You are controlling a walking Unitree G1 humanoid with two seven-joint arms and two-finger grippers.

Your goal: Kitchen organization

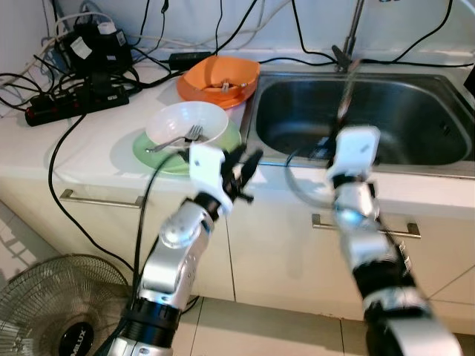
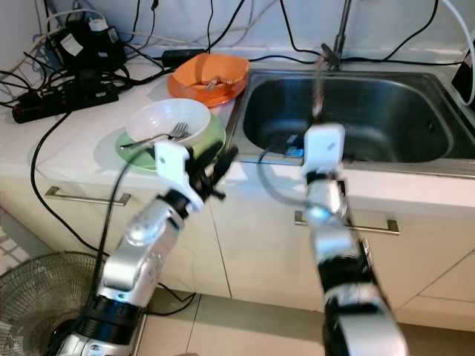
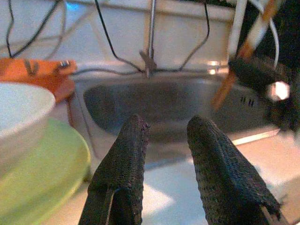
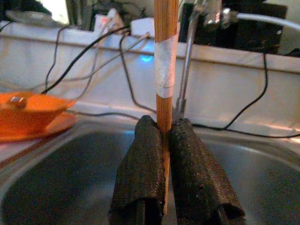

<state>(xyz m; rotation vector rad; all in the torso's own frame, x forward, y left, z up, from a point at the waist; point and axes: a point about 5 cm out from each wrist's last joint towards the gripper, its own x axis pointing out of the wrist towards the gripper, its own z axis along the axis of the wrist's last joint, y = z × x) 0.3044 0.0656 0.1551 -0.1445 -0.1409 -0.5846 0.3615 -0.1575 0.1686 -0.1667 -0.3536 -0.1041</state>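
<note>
The right gripper [image 4: 161,140] hangs over the front edge of the sink [image 1: 415,119], jaws pinching a pair of wooden chopsticks [image 4: 164,61] that stand upright, bound with a band of white tape. The left gripper [image 3: 166,140] sits at the table's front edge, just beside the sink's left rim, jaws spread with nothing between them. Near it a white bowl [image 1: 185,122] with a fork [image 1: 178,139] in it rests on a green plate [image 1: 167,159]. Behind them, toward the table's back edge, an orange bowl [image 1: 219,78] sits on an orange plate. A power strip [image 1: 74,104] and tangled cables lie at the back left corner.
</note>
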